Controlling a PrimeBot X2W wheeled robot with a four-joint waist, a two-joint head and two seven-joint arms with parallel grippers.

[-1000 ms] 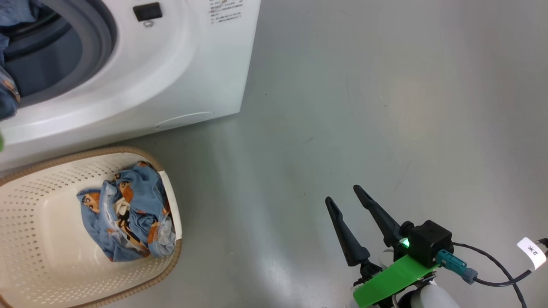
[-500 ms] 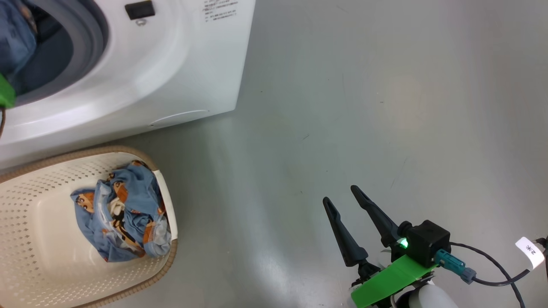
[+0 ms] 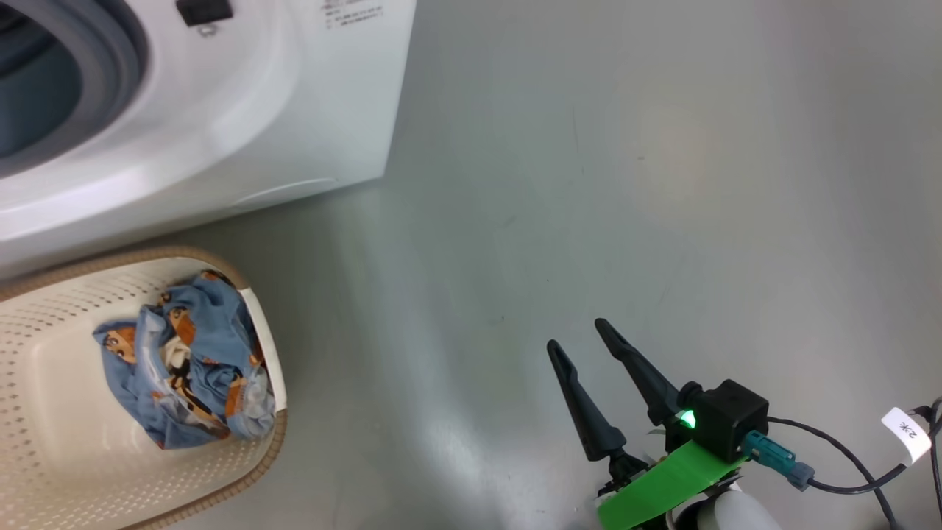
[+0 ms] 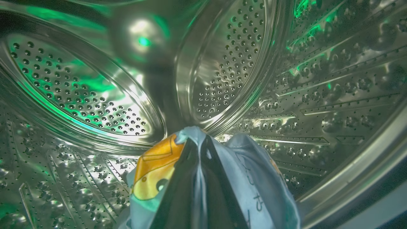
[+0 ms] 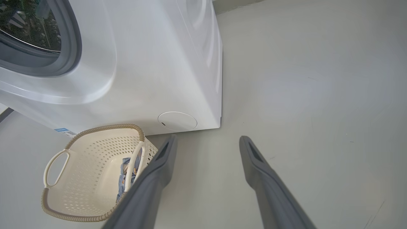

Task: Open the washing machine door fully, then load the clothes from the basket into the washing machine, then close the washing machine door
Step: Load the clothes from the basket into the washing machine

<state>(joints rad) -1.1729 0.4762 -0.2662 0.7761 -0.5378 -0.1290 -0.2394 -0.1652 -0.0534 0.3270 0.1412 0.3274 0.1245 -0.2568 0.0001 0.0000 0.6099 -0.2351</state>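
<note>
The clothes (image 3: 184, 368) lie in a heap at the right end of the basket (image 3: 44, 412), as we see it from our head. The basket sits on the grey floor (image 3: 589, 184) just in front of the washing machine (image 3: 221, 110). Our left gripper (image 4: 197, 143) is deep inside the shiny drum (image 4: 79, 89) with its little holes. Its two fingers are squeezed tight on a blue cloth (image 4: 254, 178) with an orange picture, and the cloth hangs down around them. Our right gripper (image 3: 575, 335) is over the floor, well apart from the basket, fingers spread wide with nothing between them.
</note>
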